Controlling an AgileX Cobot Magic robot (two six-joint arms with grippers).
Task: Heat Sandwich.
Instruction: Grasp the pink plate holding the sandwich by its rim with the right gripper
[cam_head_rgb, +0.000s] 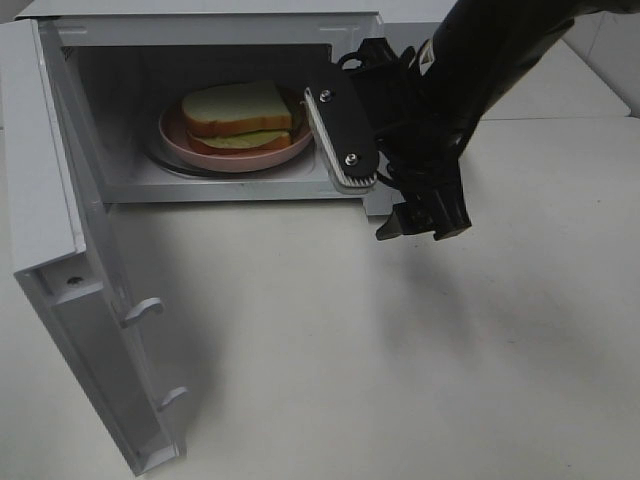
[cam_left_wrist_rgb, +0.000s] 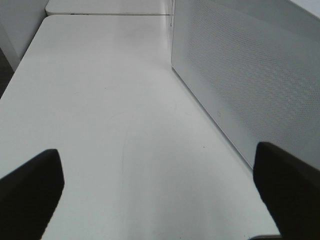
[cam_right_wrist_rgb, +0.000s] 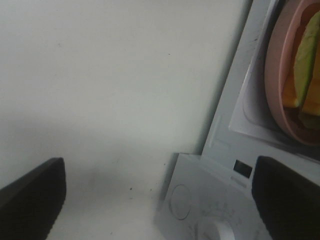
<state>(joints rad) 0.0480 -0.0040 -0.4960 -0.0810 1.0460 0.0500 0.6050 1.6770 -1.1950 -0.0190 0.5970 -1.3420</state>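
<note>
The sandwich (cam_head_rgb: 240, 112) sits on the pink plate (cam_head_rgb: 232, 164) inside the microwave (cam_head_rgb: 200, 30), which stands at the table's (cam_head_rgb: 420, 360) far edge with its door (cam_head_rgb: 90, 340) swung wide. The right gripper (cam_right_wrist_rgb: 160, 205) hangs at the opening's right front corner, fingers spread and empty. The left gripper (cam_left_wrist_rgb: 160, 200) (beside the microwave's perforated side wall) is spread and empty too. The likely risk is that the right arm lies in the door's path, so closing too soon could jam it. A careless retreat could also clip the plate's rim.
</note>
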